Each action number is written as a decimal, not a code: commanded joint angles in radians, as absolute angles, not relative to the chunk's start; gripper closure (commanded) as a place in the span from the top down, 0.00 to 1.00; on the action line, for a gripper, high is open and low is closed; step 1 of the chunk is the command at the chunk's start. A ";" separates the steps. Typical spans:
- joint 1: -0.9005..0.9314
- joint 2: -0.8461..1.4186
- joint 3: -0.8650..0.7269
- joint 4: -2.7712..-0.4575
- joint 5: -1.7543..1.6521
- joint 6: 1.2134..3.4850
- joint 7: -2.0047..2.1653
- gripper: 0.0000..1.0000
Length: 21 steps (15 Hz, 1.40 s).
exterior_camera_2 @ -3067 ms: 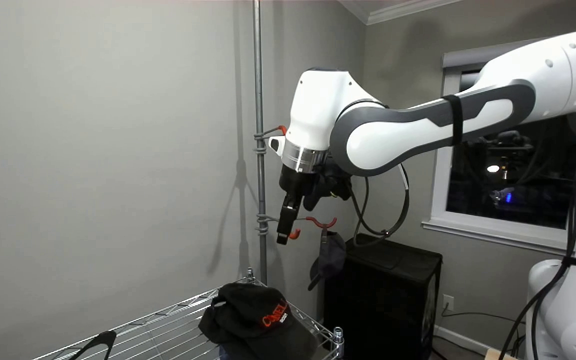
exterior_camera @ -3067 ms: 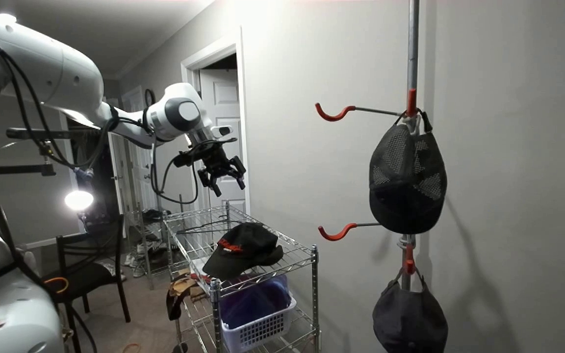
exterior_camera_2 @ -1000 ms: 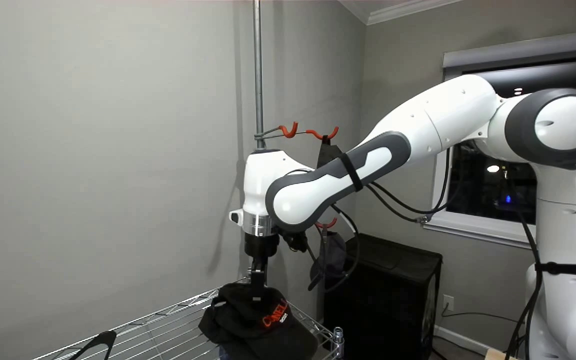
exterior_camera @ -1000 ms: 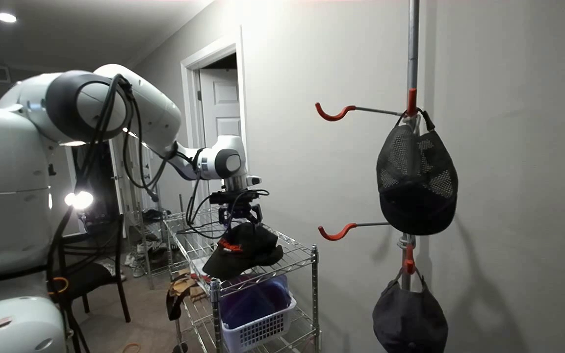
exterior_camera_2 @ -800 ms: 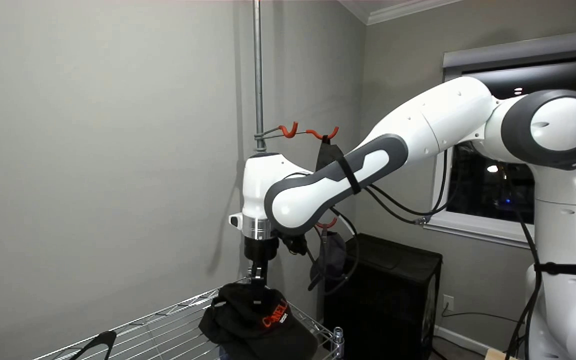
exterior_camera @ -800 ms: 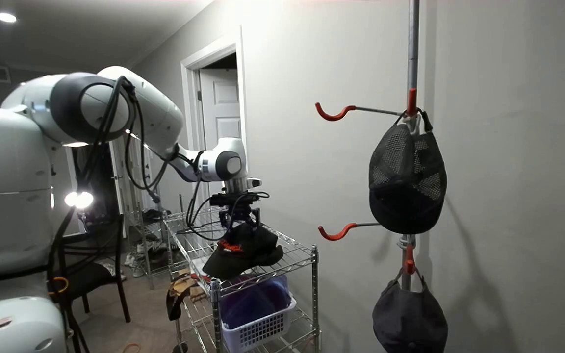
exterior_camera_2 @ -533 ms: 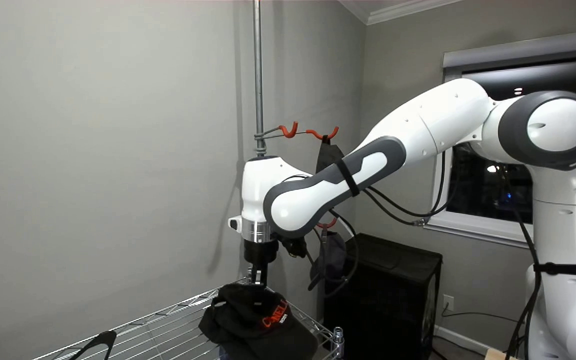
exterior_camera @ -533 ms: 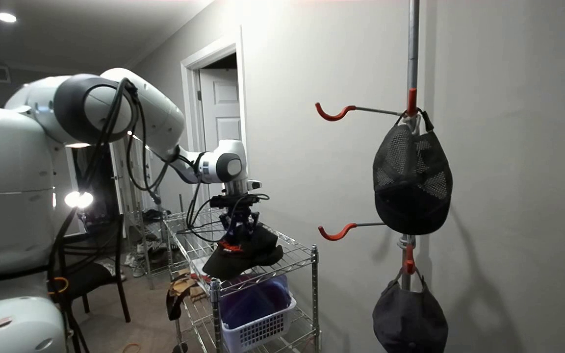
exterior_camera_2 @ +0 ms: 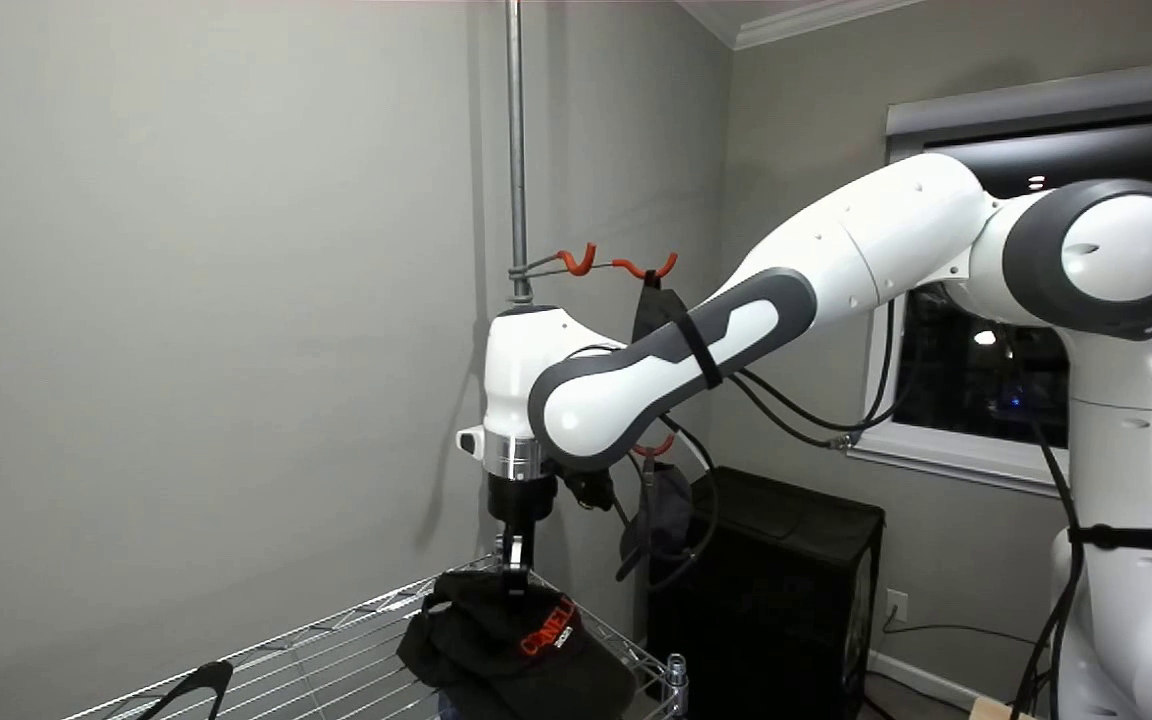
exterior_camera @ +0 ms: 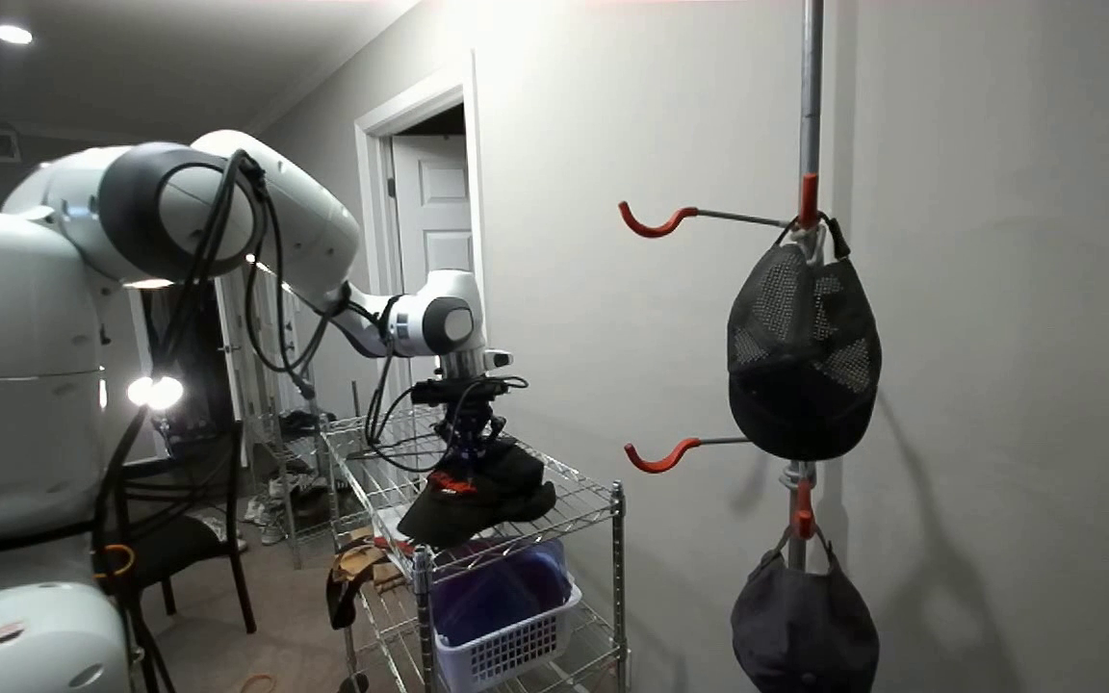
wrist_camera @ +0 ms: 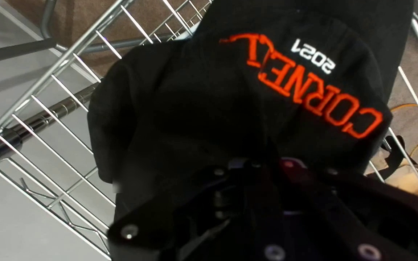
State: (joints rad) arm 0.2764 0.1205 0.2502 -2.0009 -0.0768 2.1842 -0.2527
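Observation:
A black cap (exterior_camera: pixel 449 520) with orange lettering and a small white "2021" lies on the top wire shelf, its brim toward the front. My gripper (exterior_camera: pixel 468 467) points straight down onto the cap's crown. In the wrist view the gripper (wrist_camera: pixel 269 159) has its jaws drawn together, with dark fabric of the cap (wrist_camera: pixel 194 101) running up to them in a crease. It appears shut on a pinch of the crown; the fingertips themselves are lost in the dark cloth. The cap (exterior_camera_2: pixel 496 650) still rests on the shelf.
A metal pole (exterior_camera: pixel 811 96) carries red-tipped hooks (exterior_camera: pixel 656 226); a black mesh cap (exterior_camera: pixel 805 366) and a dark grey cap (exterior_camera: pixel 805 616) hang there. Below the wire shelf (exterior_camera_2: pixel 336 619) is a white basket (exterior_camera: pixel 506 654). A black box (exterior_camera_2: pixel 766 580) stands behind, and a black hanger (exterior_camera_2: pixel 201 680) lies on the shelf.
The gripper came down, open, from above the shelf onto the cap. Its jaws then closed on the crown, creasing it, and it has risen very slightly. The hanging mesh cap sways a little.

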 commanded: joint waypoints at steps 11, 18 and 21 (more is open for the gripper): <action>0.268 -0.115 0.257 -2.025 -0.289 2.050 -0.089 0.03; 0.201 -0.248 0.221 -2.104 -0.369 2.030 -0.014 0.03; 0.170 -0.288 0.198 -2.141 -0.399 2.056 -0.030 0.03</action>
